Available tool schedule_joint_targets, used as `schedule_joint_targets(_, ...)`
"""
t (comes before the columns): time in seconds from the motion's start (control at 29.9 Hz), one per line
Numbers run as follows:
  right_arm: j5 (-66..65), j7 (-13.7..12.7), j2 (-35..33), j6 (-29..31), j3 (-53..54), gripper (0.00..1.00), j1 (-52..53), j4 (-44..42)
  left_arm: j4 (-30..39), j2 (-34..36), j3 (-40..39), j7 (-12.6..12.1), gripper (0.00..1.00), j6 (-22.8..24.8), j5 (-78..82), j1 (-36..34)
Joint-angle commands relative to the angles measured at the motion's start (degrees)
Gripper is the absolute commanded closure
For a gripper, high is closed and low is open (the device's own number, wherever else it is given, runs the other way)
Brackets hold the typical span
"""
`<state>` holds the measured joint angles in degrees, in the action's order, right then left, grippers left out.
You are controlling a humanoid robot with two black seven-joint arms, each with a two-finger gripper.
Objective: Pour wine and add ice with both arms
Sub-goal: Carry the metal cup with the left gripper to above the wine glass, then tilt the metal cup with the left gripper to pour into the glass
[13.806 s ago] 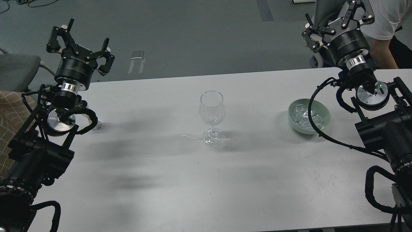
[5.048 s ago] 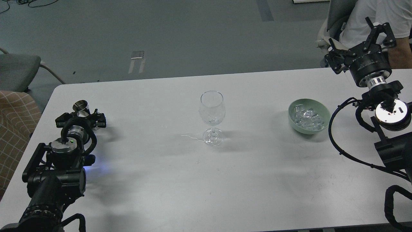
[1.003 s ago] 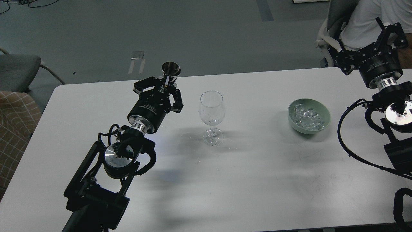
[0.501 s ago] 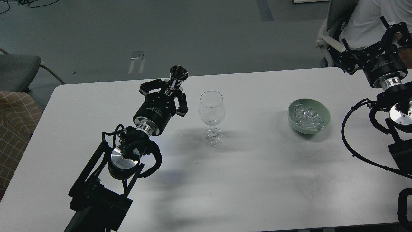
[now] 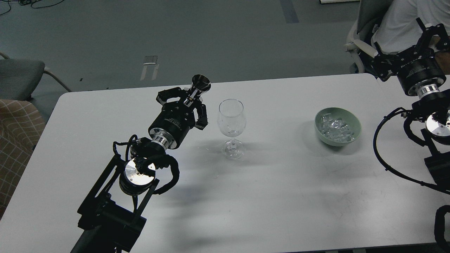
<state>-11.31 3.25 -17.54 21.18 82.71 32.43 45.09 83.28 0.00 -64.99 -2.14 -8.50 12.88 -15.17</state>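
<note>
A clear wine glass [image 5: 231, 123] stands upright in the middle of the white table [image 5: 267, 196]. My left gripper [image 5: 190, 99] is shut on a small metal jigger cup [image 5: 199, 85], held tilted toward the glass just left of the glass rim and slightly above it. A green bowl [image 5: 337, 126] with several ice cubes [image 5: 332, 127] sits to the right of the glass. My right gripper [image 5: 413, 45] is open and empty, raised at the far right behind the bowl.
A person in a white shirt [image 5: 400, 21] sits on a chair behind the table's right corner. A grey chair [image 5: 21, 77] and a checked cushion [image 5: 14, 140] stand off the table's left edge.
</note>
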Motion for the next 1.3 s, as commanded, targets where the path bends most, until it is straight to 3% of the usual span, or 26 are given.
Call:
schedule_joint_targets(0.0,-0.03,0.0,0.05,0.0,0.0,0.0,0.0,0.0,0.22,0.0,0.04,-0.05,1.0,-0.03,0.21,-0.13)
schedule_joint_targets(1.27,-0.03,0.0,-0.3,0.26,0.0,0.0,-0.7,0.0,0.04,0.0,2.14,-0.05,1.0,2.26,11.37,-1.44)
